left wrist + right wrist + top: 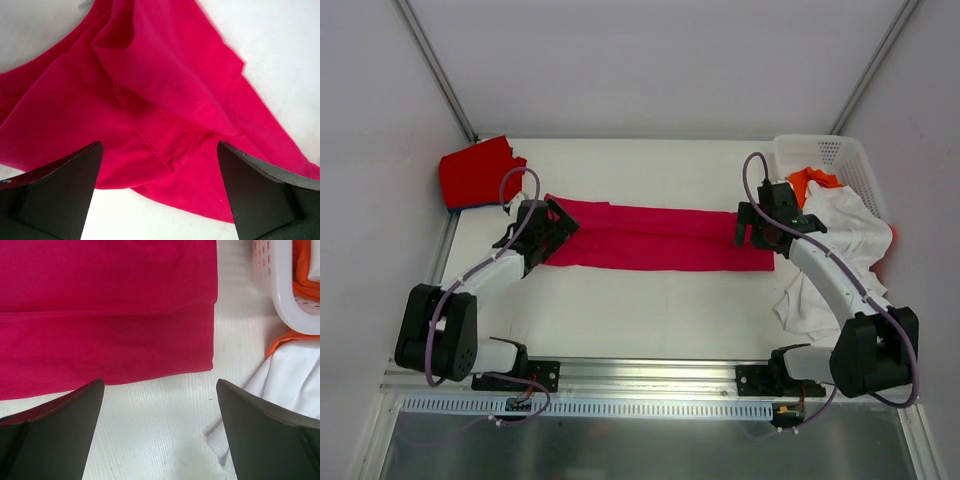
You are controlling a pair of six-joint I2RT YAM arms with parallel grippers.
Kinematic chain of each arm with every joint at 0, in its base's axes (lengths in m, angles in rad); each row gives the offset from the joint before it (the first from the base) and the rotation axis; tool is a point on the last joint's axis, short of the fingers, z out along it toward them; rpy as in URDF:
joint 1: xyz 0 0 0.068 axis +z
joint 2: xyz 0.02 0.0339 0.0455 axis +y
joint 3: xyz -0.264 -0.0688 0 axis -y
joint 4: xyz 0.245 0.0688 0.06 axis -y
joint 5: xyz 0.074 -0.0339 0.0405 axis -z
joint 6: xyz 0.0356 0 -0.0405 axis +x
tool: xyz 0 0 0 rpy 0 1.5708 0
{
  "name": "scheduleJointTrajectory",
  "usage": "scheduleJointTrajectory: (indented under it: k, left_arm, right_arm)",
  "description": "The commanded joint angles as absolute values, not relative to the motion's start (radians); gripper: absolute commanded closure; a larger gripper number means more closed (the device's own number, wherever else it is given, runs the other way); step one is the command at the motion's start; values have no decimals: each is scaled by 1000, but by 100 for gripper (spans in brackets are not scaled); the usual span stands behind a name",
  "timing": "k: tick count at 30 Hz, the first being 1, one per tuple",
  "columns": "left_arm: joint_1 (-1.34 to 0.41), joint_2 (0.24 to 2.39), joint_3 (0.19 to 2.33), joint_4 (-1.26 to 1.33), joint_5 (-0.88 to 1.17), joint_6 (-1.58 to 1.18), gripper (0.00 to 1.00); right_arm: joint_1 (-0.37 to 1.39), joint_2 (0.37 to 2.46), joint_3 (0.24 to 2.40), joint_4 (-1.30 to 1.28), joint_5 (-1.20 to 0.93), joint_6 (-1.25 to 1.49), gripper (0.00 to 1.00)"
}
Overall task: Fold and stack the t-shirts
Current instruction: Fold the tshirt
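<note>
The crimson-pink t-shirt (655,238) is laid as a long folded band across the middle of the worktop (640,310). The left claw (552,230) and right claw (752,230) are held wide open at its two ends, nothing gripped. Light, limp cloth is judged likely to sag; all layers should be pinched at the end edges.

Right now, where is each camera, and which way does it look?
Top: above and behind the arms, looking down on the table; both arms show, left gripper and right gripper at either end of the pink shirt.
Left wrist: on the left arm, looking down past its open fingers at the shirt's rumpled end.
Right wrist: on the right arm, looking down past its open fingers at the folded end, basket and white shirt.
Shared: the pink shirt.
</note>
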State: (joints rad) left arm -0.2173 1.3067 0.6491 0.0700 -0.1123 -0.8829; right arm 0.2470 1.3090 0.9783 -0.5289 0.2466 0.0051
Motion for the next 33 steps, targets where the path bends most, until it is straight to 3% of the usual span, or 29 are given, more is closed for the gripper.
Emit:
scheduleJointTrajectory:
  k: [1,20,33]
  left_arm:
    - [-229,1389,669,58,-101,-948,1]
    - [-232,1773,945,17,-83,-951,1]
    - [-173,2054,1406,-63,-20,-862,1]
  right_arm:
    - [252,1226,970,-522,261,23,1]
    - [252,1023,960,-600,336,9,1]
    - [252,977,931,-592,292,34,1]
